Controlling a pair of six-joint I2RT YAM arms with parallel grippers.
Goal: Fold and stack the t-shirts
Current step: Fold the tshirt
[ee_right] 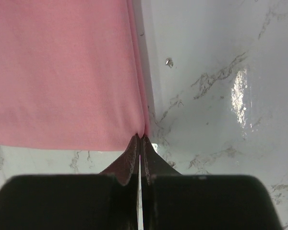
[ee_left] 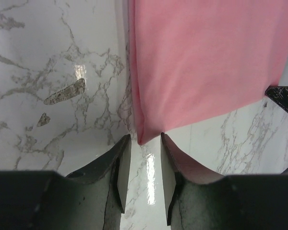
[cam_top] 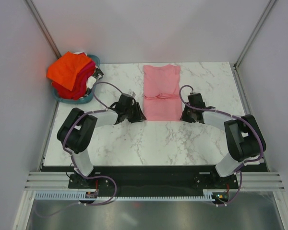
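Note:
A light pink t-shirt (cam_top: 161,92) lies flat on the marble table, folded into a long strip with sleeves tucked across its middle. My left gripper (cam_top: 136,115) is at the shirt's near left corner; in the left wrist view the gripper (ee_left: 146,139) is open with the corner (ee_left: 143,136) just at its tips. My right gripper (cam_top: 186,116) is at the near right corner; in the right wrist view the gripper (ee_right: 140,139) is shut on the pink hem (ee_right: 143,130). Orange, red and magenta t-shirts (cam_top: 71,72) are piled in the teal basket.
The teal basket (cam_top: 89,97) sits at the table's far left corner. White walls and metal frame posts (cam_top: 43,28) enclose the table. The black base plate (cam_top: 149,177) runs along the near edge.

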